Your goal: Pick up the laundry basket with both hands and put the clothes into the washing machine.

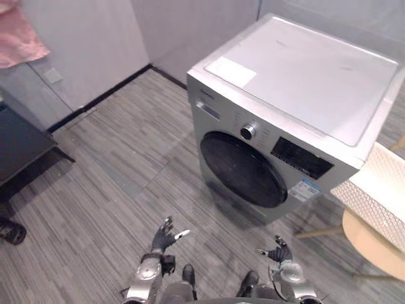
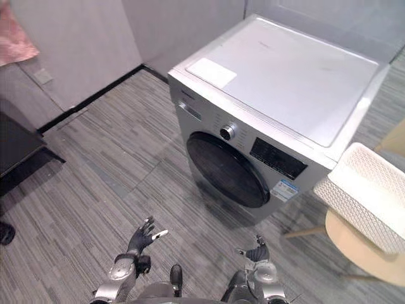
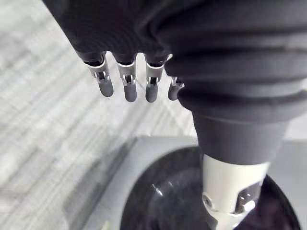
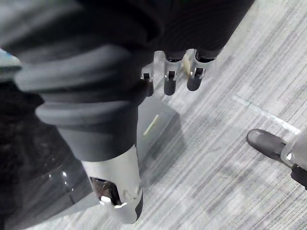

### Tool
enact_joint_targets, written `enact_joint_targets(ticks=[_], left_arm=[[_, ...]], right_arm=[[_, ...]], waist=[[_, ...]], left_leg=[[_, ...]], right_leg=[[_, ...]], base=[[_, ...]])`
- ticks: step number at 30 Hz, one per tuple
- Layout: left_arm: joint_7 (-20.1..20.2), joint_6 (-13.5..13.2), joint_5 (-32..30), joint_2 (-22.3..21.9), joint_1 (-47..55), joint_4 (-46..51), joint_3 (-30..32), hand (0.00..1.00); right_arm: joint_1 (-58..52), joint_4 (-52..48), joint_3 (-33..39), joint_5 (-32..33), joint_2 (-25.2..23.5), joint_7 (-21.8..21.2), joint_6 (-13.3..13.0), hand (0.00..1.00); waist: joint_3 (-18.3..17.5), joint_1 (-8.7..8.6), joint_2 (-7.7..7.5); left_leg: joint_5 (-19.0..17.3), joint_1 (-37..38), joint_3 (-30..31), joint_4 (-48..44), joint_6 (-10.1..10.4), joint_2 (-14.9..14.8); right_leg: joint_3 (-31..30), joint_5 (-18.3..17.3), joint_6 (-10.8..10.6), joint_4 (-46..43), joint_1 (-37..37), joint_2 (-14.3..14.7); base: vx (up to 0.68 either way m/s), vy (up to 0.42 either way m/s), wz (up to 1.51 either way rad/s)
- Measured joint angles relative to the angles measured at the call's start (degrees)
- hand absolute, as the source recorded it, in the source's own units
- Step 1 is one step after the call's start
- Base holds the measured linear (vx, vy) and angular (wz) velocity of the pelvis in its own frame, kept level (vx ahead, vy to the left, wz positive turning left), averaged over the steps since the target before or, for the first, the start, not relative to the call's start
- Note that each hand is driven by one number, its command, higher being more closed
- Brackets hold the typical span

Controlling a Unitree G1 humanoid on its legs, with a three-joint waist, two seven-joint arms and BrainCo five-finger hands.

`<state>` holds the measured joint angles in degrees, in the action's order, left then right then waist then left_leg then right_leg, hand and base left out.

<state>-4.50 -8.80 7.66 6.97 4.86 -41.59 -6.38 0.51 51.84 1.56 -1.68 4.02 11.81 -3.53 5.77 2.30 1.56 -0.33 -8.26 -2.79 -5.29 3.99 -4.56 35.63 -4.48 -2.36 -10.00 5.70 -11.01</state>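
Note:
A silver front-loading washing machine (image 1: 297,95) stands ahead of me, its round dark door (image 1: 242,169) closed. To its right a white lattice laundry basket (image 1: 380,193) rests on a round light wooden stool (image 1: 373,240); its inside is hidden. My left hand (image 1: 164,237) hangs low over the floor in front of the machine, fingers relaxed and holding nothing. My right hand (image 1: 278,252) is at the same height further right, also open and holding nothing. The left wrist view shows straight fingers (image 3: 129,86) above the dark door (image 3: 182,191).
Grey striped flooring (image 1: 114,183) spreads to the left of the machine. A dark low piece of furniture (image 1: 19,149) stands at the far left, pink cloth (image 1: 19,35) hangs at the top left corner, and grey walls (image 1: 95,44) close the back.

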Motion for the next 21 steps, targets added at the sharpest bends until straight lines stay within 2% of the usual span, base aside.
enact_joint_targets(ticks=[1,3,4,5,6,7,8,9,10,11,12,13,14,15,16,18,19,20,21], left_arm=[[-1.09,0.75,-1.59,0.4,-0.38,-3.09,0.96,0.0],[-2.72,1.62,-3.25,0.76,-0.92,-5.23,1.8,0.0],[-3.44,1.78,-3.89,0.79,-0.61,-5.25,2.01,0.0],[-4.35,1.92,-4.47,0.75,0.04,-5.45,2.18,0.0],[-4.67,1.91,-4.98,0.68,0.39,-6.06,2.55,0.0],[-5.25,2.0,-5.86,0.44,0.75,-8.54,4.39,0.0],[-5.82,2.09,-6.23,0.31,0.91,-9.29,5.07,0.0],[-6.09,2.22,-6.36,-0.14,1.31,-10.74,6.72,0.0],[-6.29,2.26,-6.3,-0.11,1.26,-10.79,8.89,0.0],[-7.26,2.33,-6.64,0.28,1.9,-10.81,10.07,0.0],[-7.54,2.36,-7.01,0.33,2.91,-10.79,10.48,0.0],[-7.6,2.77,-7.5,0.3,3.53,-11.04,10.55,0.0],[-7.9,3.64,-7.8,1.05,3.77,-11.13,10.5,0.0],[-7.96,3.47,-8.13,1.28,3.38,-10.77,10.53,0.0],[-7.97,3.46,-8.13,1.27,3.31,-10.78,10.53,0.0],[-7.97,3.43,-8.13,0.97,1.85,-10.8,10.59,0.0],[-7.96,3.45,-8.12,0.69,1.26,-10.84,10.62,0.0],[-7.97,3.4,-8.08,-0.17,0.07,-10.85,10.6,0.0],[-7.94,3.37,-8.1,-0.57,-0.49,-11.0,10.63,0.0]], right_arm=[[0.29,1.52,0.0,-0.18,0.05,-0.2,-0.11,0.0],[1.98,3.41,0.27,-0.17,0.04,-0.33,-0.2,0.0],[2.32,3.9,0.73,-0.17,0.17,-0.33,-0.19,0.0],[3.02,4.11,0.7,-0.17,0.21,-0.3,-0.18,0.0],[3.19,4.09,0.66,-0.16,0.13,-0.29,-0.18,0.0],[3.09,4.28,0.65,-0.17,-0.35,-0.26,-0.04,0.0],[2.78,4.32,0.71,-0.18,-0.5,-0.25,-0.03,0.0],[2.33,4.25,0.69,-0.18,-0.67,-0.22,0.06,0.0],[0.98,3.46,0.53,-0.25,-1.33,-0.22,0.18,0.0],[-1.54,2.03,0.02,-0.59,-0.46,-1.04,-0.02,0.0],[-2.77,0.97,-0.33,0.57,0.18,-2.56,-0.58,0.0],[-3.32,0.44,-0.63,0.6,0.61,-3.81,-0.39,0.0],[-3.07,1.26,-0.62,0.62,0.81,-4.4,0.17,0.0],[-3.03,1.29,-0.14,1.08,0.9,-4.25,0.17,0.0],[-3.03,1.22,-0.14,1.11,0.95,-4.22,0.16,0.0],[-2.9,0.64,-0.15,1.11,0.99,-4.18,0.05,0.0],[-2.85,0.63,-0.1,1.1,0.98,-4.17,0.06,0.0],[-2.63,0.28,0.46,1.29,0.94,-4.21,0.09,0.0],[-2.48,-0.51,0.43,1.17,0.96,-4.22,0.18,0.0]], waist=[[-0.02,0.13,-0.29],[0.22,0.18,-0.95],[0.29,0.3,-0.9],[0.29,0.57,-0.75],[0.25,0.8,-0.65],[0.23,1.67,-1.03],[0.24,1.62,-1.28],[0.45,1.64,-1.83],[0.2,1.13,-3.54],[0.47,1.04,-3.91],[0.19,0.93,-3.06],[0.89,0.47,-2.83],[1.19,-0.71,-3.05],[1.7,-1.62,-2.93],[1.72,-1.62,-2.9],[2.74,-1.77,-2.84],[3.15,-1.85,-2.68],[4.19,-2.2,-2.39],[4.76,-3.16,-2.64]], left_leg=[[0.8,-1.16,1.14,-0.97,0.14,0.31],[3.65,-3.26,-2.53,-1.05,-1.1,0.58],[4.76,-4.29,-7.57,-0.74,-2.74,0.58],[4.58,-4.89,-13.37,-0.69,-3.02,-0.08],[4.22,-4.99,-15.27,-0.75,-3.54,-0.45],[3.29,-5.07,-15.36,-0.97,-4.89,-0.39],[2.39,-5.1,-15.34,-1.09,-5.01,-0.3],[0.65,-5.51,-15.3,-1.59,-5.47,0.37],[-2.17,-5.25,-16.3,-4.83,-6.22,1.56],[-7.24,-6.24,-17.53,-17.24,-8.0,0.86],[-11.19,-5.24,-17.62,-18.73,-6.71,0.39],[-15.56,-4.95,-15.98,-20.55,-7.63,1.57],[-16.27,-4.05,-13.92,-20.43,-8.12,2.91],[-15.97,-2.87,-11.0,-17.73,-8.53,3.74],[-15.68,-2.79,-10.52,-17.23,-8.63,3.8],[-13.99,-1.71,-6.02,-14.86,-8.59,5.11],[-13.88,-1.27,-4.87,-14.5,-8.66,5.46],[-13.92,-0.02,-2.85,-13.65,-8.66,6.09],[-13.6,1.7,-1.27,-12.06,-8.02,7.16]], right_leg=[[2.12,0.01,-0.01,0.37,-0.76,-0.25],[5.47,0.19,-0.31,1.11,-1.41,-1.53],[7.31,0.29,-0.46,1.76,-1.65,-1.78],[8.34,0.18,-0.41,1.85,-1.7,-1.62],[8.41,-0.12,-0.67,1.88,-1.76,-1.22],[8.32,-0.71,-1.78,1.89,-2.07,-0.74],[8.34,-0.95,-2.13,1.75,-2.26,-0.78],[8.33,-2.57,-3.81,-0.11,-2.45,-1.94],[8.77,-3.08,-4.17,-3.06,-1.84,-4.96],[8.48,-6.09,-5.03,-11.34,-1.46,-8.73],[7.21,-7.08,-3.78,-15.72,-1.02,-9.44],[0.75,-9.23,-1.38,-22.97,1.59,-11.34],[-9.82,-9.22,-0.31,-33.45,7.81,-11.62],[-14.68,-10.83,-1.76,-34.76,11.04,-7.63],[-15.13,-10.91,-1.8,-34.45,11.66,-6.74],[-18.15,-10.59,-2.11,-25.99,14.61,-0.82],[-19.16,-10.03,-2.22,-23.38,15.07,0.54],[-21.87,-8.18,-3.51,-17.22,16.02,2.83],[-24.65,-4.52,-4.14,-9.64,15.91,3.68]], base=[[-0.07,0.024,1.01],[-0.12,0.07,1.0],[-0.17,0.134,0.74],[-0.17,0.142,0.57],[-0.18,0.17,0.28],[-0.12,0.123,0.18],[-0.13,0.141,0.32],[-0.05,0.107,0.43],[0.03,0.167,0.49],[0.1,0.142,0.33],[0.13,0.195,0.27],[0.08,0.153,0.32],[0.12,0.152,0.65],[0.11,0.071,0.58],[0.14,0.058,0.61],[0.13,0.054,0.63],[0.21,0.012,0.93],[0.26,-0.034,1.14],[0.28,-0.065,1.21]])
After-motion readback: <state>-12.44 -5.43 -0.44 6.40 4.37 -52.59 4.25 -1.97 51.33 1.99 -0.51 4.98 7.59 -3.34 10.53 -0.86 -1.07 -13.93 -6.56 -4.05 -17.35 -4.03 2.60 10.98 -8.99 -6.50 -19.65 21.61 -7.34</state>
